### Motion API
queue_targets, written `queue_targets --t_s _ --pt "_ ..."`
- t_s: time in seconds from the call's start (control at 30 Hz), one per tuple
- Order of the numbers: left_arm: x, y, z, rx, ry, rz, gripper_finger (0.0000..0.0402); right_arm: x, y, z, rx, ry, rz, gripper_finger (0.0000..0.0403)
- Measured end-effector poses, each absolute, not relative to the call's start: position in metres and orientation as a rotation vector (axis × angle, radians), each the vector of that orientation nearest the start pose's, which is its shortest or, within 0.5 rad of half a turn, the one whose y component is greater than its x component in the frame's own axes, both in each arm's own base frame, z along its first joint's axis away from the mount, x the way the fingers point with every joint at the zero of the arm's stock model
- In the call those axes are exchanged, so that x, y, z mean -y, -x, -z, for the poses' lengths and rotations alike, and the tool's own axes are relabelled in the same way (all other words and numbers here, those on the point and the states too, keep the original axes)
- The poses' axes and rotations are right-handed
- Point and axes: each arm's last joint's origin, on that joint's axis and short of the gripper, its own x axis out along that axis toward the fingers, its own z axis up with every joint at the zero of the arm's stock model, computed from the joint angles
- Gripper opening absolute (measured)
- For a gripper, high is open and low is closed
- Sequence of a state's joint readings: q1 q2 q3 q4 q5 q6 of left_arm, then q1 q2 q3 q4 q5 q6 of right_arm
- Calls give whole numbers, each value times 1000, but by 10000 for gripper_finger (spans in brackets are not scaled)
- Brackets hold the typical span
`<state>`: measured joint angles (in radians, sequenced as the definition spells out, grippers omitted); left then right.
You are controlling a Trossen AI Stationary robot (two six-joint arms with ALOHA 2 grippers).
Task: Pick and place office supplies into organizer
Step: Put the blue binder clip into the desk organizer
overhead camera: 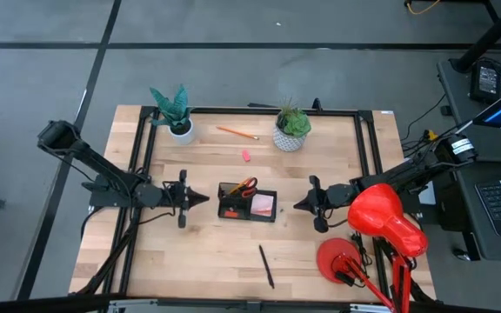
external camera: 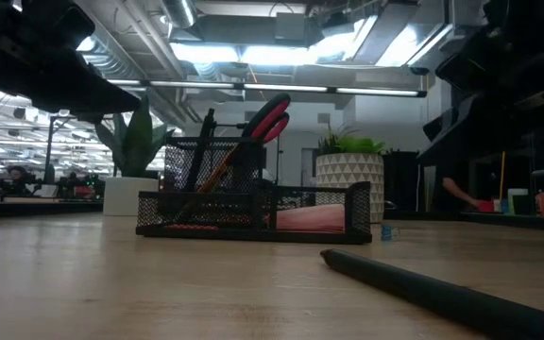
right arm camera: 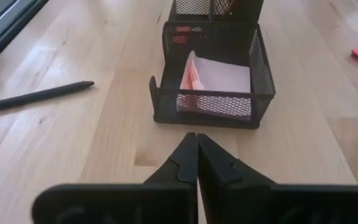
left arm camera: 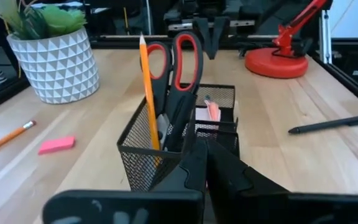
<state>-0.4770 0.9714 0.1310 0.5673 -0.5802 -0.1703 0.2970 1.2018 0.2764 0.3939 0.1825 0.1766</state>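
The black mesh organizer [overhead camera: 247,202] stands mid-table. Red-handled scissors [left arm camera: 179,68] and an orange pencil [left arm camera: 148,87] stand upright in its tall compartment. The pink sticky-note block [right arm camera: 219,84] lies in its low tray. A dark pen [overhead camera: 267,266] lies on the table nearer the front edge. Another orange pencil [overhead camera: 237,132] and a pink eraser [overhead camera: 245,155] lie toward the far side. My left gripper [overhead camera: 205,198] is shut, just left of the organizer and apart from it. My right gripper [overhead camera: 297,205] is shut, just right of it, also apart.
Two potted plants in white pots [overhead camera: 174,122] [overhead camera: 291,132] stand near the far edge. A red desk lamp [overhead camera: 381,222] with its round base [overhead camera: 337,259] takes up the near right corner. Bare wood lies between the organizer and the near edge, around the pen.
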Motion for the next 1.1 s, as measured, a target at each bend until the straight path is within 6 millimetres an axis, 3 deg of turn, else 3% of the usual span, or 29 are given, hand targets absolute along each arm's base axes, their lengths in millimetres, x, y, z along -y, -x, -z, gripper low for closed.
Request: queue_targets --t_s 0.27,0.47,0.63,0.87,1.1 --pt "59 -158 -155 -213 44 -149 3 -55 -193 -138 -557 -40 -68 43" --pt "56 -159 -155 -211 71 -172 2 -52 -182 -124 -596 -88 -50 77" --pt "53 -160 -155 -211 73 -194 2 -50 -175 -118 -547 -117 -52 102" --pt "46 -162 -155 -210 75 -232 2 -50 -178 -116 -525 -56 -16 132" --pt "42 -163 -154 -217 73 -257 3 -55 -194 -102 -541 -22 -23 135"
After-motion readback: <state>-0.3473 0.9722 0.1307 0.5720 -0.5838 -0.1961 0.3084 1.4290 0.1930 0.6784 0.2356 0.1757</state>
